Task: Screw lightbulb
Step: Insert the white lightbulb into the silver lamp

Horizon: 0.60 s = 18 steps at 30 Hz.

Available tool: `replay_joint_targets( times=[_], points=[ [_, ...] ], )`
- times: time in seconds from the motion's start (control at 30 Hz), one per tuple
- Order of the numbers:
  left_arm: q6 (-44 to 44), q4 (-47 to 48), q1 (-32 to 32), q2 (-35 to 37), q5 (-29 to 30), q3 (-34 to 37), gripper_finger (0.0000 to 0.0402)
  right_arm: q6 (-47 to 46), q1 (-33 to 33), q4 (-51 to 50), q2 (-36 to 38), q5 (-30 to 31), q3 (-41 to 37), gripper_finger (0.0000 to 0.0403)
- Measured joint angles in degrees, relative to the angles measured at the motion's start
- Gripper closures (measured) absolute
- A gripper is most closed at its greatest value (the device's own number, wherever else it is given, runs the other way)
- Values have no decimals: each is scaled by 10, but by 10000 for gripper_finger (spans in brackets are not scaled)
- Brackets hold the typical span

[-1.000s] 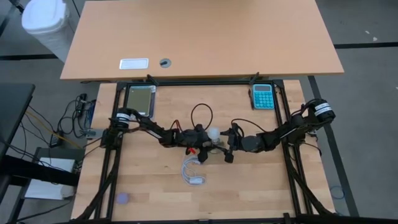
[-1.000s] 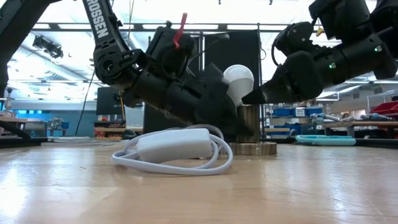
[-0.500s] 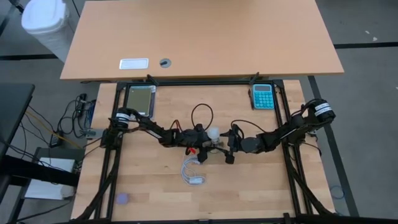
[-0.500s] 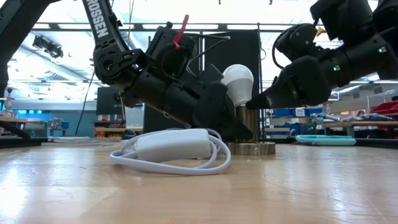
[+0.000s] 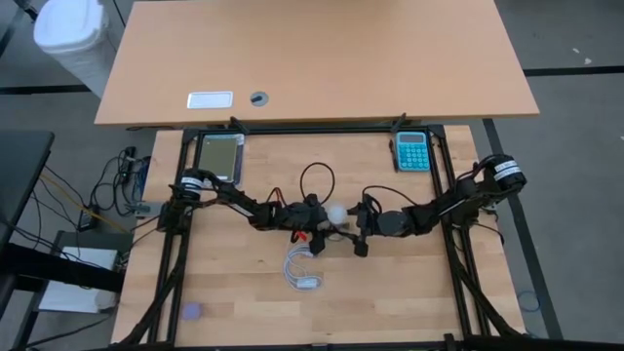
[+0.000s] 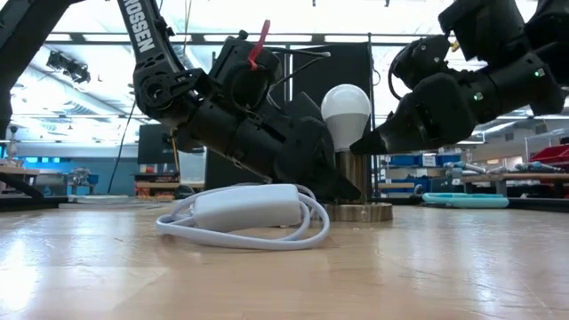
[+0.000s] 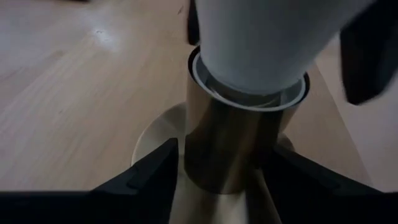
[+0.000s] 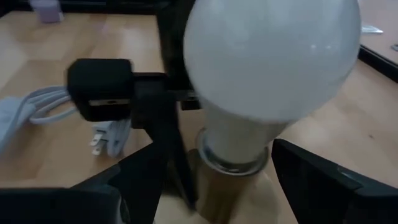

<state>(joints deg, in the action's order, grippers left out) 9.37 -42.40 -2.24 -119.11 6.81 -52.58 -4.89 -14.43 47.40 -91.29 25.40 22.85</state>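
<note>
White coiled cable (image 6: 244,213) lies nearest in the low view. Beyond it the lightbulb (image 6: 346,111) stands upright in the brass socket (image 6: 356,182). Left gripper (image 7: 214,180), jaws apart, straddles the socket at 9 o'clock; the high view hides this. Right gripper (image 8: 205,186), at 3 o'clock, straddles the bulb's neck, jaws apart.

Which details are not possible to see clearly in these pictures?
- The white frosted lightbulb: its screw base is hidden inside the brass-coloured metal socket in every view.
- Right gripper: whether its fingers touch the bulb; low view shows only a dark tip.
- Teal calculator: keys too small, high view.
- Small purple object: too small to identify.
</note>
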Motion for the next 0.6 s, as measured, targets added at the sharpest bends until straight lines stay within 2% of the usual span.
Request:
replay_joint_targets(
  times=[0.2,0.33,0.6],
  points=[
    [0,2,0,0,0,0,181,4,16,17,0,-2,-8,116],
    [3,3,0,0,0,0,183,9,18,24,1,-29,-8,115],
    [12,6,0,0,1,0,183,11,6,19,1,-26,-8,121]
  ],
)
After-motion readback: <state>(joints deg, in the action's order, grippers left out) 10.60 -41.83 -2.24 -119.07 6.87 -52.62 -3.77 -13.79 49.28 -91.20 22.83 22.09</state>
